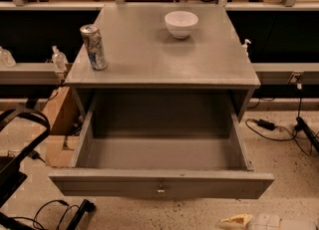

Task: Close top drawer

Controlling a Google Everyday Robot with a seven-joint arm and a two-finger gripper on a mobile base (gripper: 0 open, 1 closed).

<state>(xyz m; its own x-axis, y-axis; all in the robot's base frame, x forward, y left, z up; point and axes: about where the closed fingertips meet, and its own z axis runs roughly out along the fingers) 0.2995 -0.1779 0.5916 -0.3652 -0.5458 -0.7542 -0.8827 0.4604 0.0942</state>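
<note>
- Gripper (239, 221): pale, at the bottom edge right of centre, low over the speckled floor (289, 169), near the top drawer's right front corner but apart from it; I cannot tell whether it is spread or closed.
- Top drawer (109, 186): grey, pulled far out toward the camera, with a small metal knob (160, 190) at the centre of its front.
- Cabinet top (159, 59): a drinks can (94, 47) stands upright at the left; a white bowl (181, 23) sits near the back.

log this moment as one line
top drawer: pulled out, empty | tool: bottom right of view, not touching drawer | cabinet top: can, bowl
</note>
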